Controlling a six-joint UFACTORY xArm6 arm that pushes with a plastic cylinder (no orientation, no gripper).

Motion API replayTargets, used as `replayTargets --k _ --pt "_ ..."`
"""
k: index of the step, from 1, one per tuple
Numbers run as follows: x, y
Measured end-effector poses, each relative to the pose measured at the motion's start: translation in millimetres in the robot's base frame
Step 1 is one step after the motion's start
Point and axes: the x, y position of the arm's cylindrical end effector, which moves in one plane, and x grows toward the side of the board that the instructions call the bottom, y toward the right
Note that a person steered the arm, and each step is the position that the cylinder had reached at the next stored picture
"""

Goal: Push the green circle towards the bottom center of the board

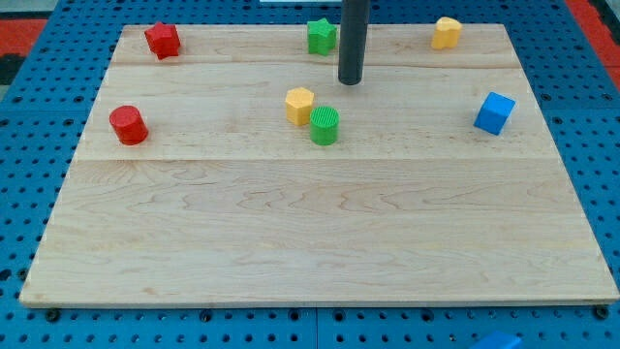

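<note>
The green circle point(325, 125) is a short green cylinder near the board's middle, slightly toward the view's top. A yellow hexagon block point(299, 105) touches it on its upper left. My tip point(350, 80) is the lower end of the dark rod, which comes down from the view's top edge. The tip stands above and a little to the right of the green circle, with a small gap between them. It touches no block.
On the wooden board point(320, 242) there are also a green star block point(322, 36) at the top centre, a red star block point(163, 40) top left, a red cylinder point(128, 125) left, a yellow block point(446, 32) top right and a blue cube point(494, 112) right.
</note>
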Motion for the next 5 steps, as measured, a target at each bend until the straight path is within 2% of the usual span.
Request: replayTargets --k 1,5 --pt "6 -32" --pt "224 -23"
